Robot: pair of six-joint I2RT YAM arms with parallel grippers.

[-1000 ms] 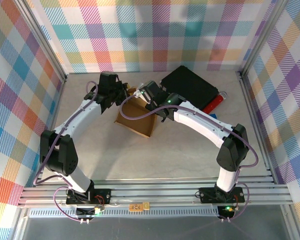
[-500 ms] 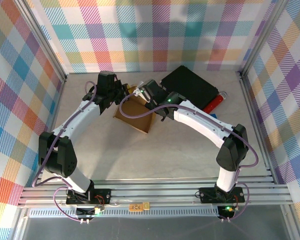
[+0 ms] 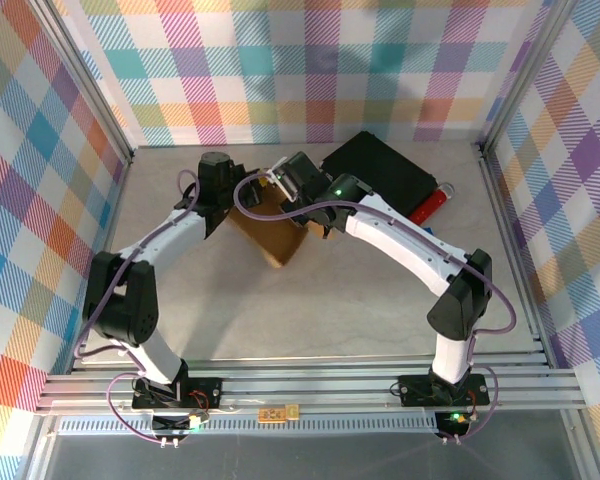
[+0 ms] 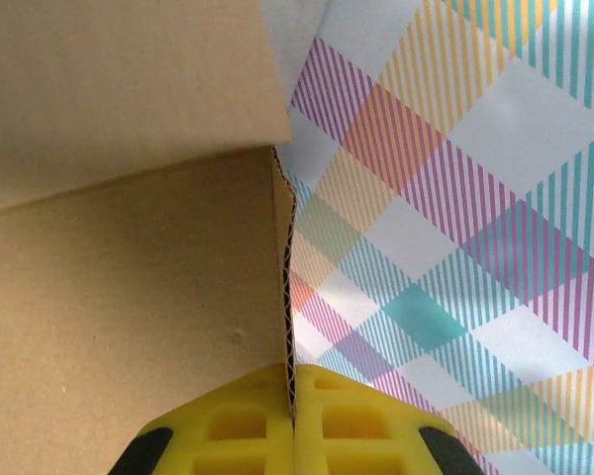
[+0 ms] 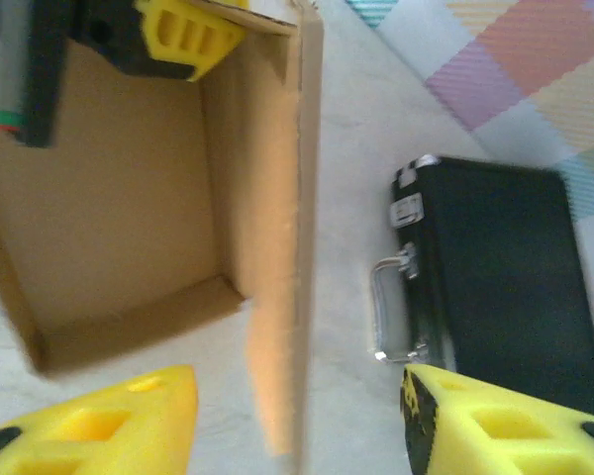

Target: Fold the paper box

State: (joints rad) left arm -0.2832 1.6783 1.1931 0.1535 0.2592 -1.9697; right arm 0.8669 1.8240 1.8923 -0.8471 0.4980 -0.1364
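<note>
The paper box (image 3: 272, 228) is a brown cardboard tray with raised walls, held tilted off the table between the two arms. My left gripper (image 3: 242, 192) is at its far left corner. In the left wrist view its yellow fingers (image 4: 238, 426) are shut on the corrugated edge of a box wall (image 4: 129, 297). My right gripper (image 3: 280, 183) is at the box's right side. It stands open (image 5: 297, 426), and an upright box wall (image 5: 302, 198) lies in the gap between its fingers, touching neither. The left gripper's yellow finger (image 5: 188, 35) shows at the box's far corner.
A black hard case (image 3: 380, 175) with a metal handle (image 5: 391, 307) lies just right of the box at the back. A red object (image 3: 430, 205) lies beside the case. Aluminium frame rails and plaid walls enclose the table on all sides.
My right gripper has gone from shut to open, letting go of the box wall. My left gripper has closed onto the box's edge. The box has shifted and tilted a little.
</note>
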